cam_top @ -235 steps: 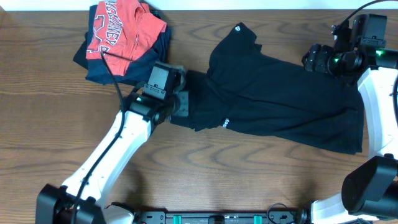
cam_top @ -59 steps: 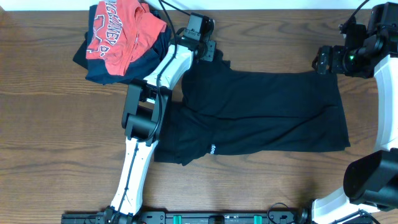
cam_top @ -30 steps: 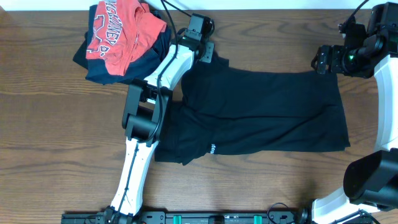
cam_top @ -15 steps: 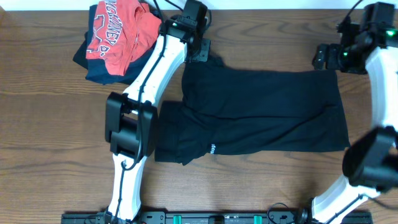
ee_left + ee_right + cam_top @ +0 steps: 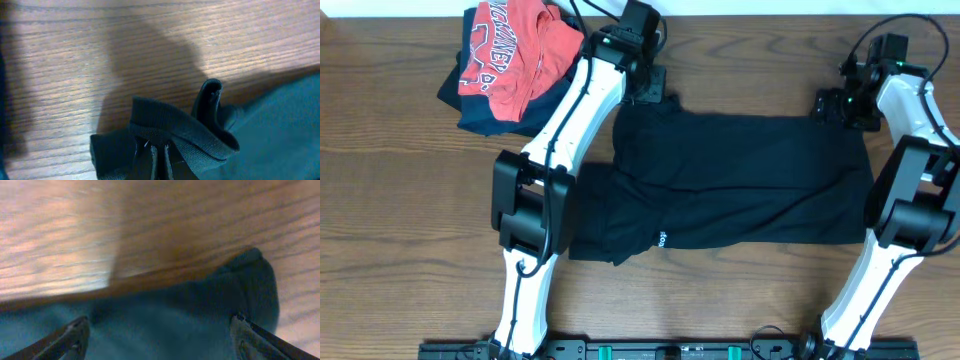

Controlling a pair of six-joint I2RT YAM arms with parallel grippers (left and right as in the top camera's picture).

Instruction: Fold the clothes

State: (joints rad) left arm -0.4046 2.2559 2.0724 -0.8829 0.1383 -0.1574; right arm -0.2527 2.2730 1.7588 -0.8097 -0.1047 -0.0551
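- The black T-shirt (image 5: 740,180) lies across the middle of the wooden bench (image 5: 400,220), spread lengthwise from left to right. Most of it is flat, and its left end is rumpled into overlapping folds.
- A small white emblem (image 5: 662,239) shows near the shirt's lower edge, towards the left.
- The left claw (image 5: 650,88) is at the shirt's far left corner, with its arm stretched away from the robot's base across the shirt's left end.
- In the left wrist view this claw is clenched on the black cloth — a ribbed hem bunches up in a curl right at the fingertips (image 5: 152,159), with bare wood beyond it.
- The right claw (image 5: 832,105) is at the shirt's far right corner.
- Its wrist view shows it released — the two fingers (image 5: 70,337) stand wide apart at the frame's edges. The rounded corner of the cloth lies between and beyond them, and wood lies past that. Whether the fingers touch the fabric cannot be told.
- At the far left of the bench a red shirt (image 5: 515,50) with white lettering sits heaped on a dark navy garment (image 5: 470,110). The heap lies just beside the left arm and apart from the black shirt.
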